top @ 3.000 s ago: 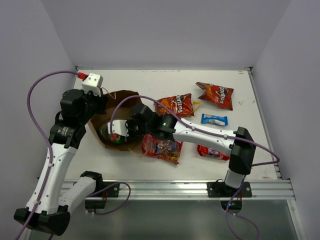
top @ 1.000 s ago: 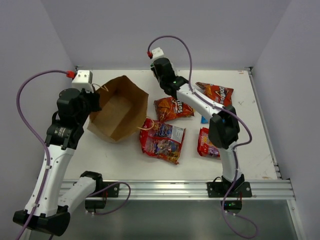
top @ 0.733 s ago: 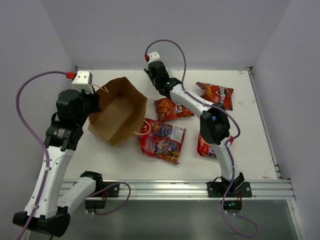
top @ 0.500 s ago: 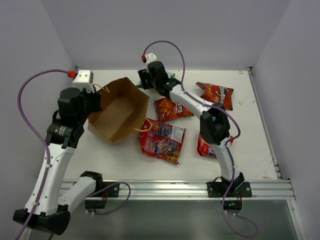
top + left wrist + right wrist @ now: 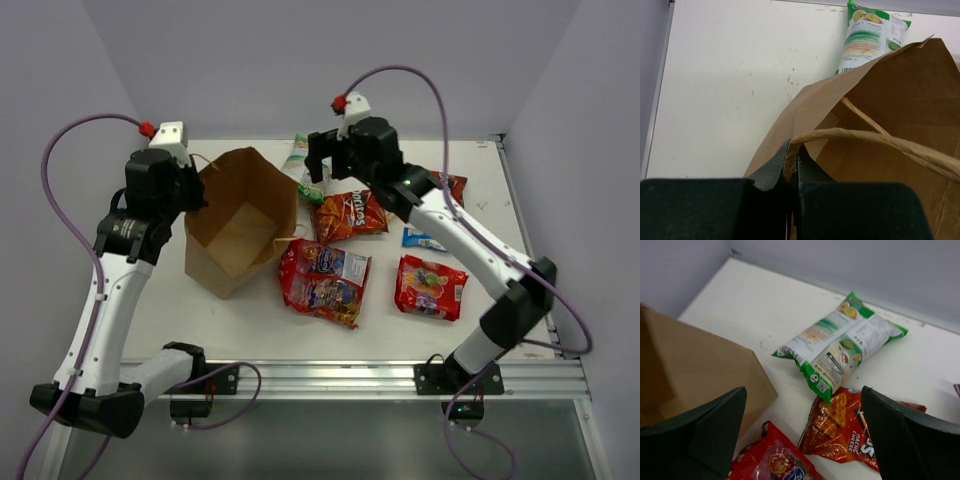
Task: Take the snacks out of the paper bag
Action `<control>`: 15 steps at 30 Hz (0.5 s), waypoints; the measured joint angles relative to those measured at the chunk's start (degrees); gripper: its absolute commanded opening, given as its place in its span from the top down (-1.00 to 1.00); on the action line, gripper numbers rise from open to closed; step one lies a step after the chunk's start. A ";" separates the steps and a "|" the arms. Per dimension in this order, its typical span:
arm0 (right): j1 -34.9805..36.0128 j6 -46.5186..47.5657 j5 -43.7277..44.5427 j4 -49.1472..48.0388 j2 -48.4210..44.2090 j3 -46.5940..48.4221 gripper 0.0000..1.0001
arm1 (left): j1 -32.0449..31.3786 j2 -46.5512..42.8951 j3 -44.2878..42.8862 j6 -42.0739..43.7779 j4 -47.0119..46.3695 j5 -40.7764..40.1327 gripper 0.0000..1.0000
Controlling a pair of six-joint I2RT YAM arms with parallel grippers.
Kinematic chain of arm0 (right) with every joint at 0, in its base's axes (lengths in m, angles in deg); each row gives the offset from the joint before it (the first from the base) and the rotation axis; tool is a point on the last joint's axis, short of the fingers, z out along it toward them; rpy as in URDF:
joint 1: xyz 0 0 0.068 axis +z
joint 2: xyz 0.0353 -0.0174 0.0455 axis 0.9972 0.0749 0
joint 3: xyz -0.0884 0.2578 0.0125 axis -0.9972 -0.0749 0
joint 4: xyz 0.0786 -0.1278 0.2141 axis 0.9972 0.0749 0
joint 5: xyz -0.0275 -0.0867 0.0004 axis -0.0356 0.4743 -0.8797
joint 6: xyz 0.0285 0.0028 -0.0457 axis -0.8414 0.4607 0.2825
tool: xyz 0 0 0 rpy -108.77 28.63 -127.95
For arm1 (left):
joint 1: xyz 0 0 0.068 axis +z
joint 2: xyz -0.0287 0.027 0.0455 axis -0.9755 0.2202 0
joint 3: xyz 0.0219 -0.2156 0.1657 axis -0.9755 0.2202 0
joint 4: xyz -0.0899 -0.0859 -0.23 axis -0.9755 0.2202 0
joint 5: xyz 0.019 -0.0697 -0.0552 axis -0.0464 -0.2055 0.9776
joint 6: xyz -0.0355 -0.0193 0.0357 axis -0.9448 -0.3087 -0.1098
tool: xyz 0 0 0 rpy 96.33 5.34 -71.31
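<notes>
Pale grey-lilac walls (image 5: 330, 60) close in a white table (image 5: 230, 325) on 3 sides, and a metal rail (image 5: 330, 372) runs along its near edge, where your 2 arms are bolted.

The paper bag (image 5: 240, 220) is the biggest thing here. It sits on the left half of the table, tipped so its open mouth faces up and its brown inside shows. Your left gripper (image 5: 792, 152) is pinched tight on its rim, just where a twisted handle (image 5: 865, 140) joins.

Your right arm reaches across the table's far side, crossing over 1 Doritos bag (image 5: 452, 185) and hiding most of it. Your right gripper (image 5: 803, 390) hangs with its jaws wide apart and nothing between them, above the gap between the chip bag and the other Doritos bag.

The snacks lie flat on the table, right of the paper bag:
- large candy bag (image 5: 322, 280), just beside the paper bag's near corner
- small candy bag (image 5: 430, 287), further right
- 2nd Doritos bag (image 5: 348, 212), at the centre
- white-green chip bag (image 5: 840, 345), by the far wall, its end behind the paper bag's rim
- blue wrapper (image 5: 425, 240), partly under your right arm
</notes>
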 measured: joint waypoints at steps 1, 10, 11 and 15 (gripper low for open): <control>-0.11 -0.35 0.20 -0.24 -3.98 -1.44 -0.98 | 0.07 1.16 -1.25 -0.17 0.74 -0.44 1.00; -1.38 -3.78 2.95 -0.09 -35.12 -20.92 -0.98 | 10.82 8.57 -7.52 -1.73 2.60 1.33 1.00; -1.38 -4.15 3.02 0.57 -37.48 -23.23 -0.98 | 12.98 9.27 -7.58 -2.14 2.49 2.82 1.00; -1.36 -5.40 2.95 3.80 -45.09 -30.32 -0.98 | 20.65 12.81 -7.98 -4.55 1.49 9.07 1.00</control>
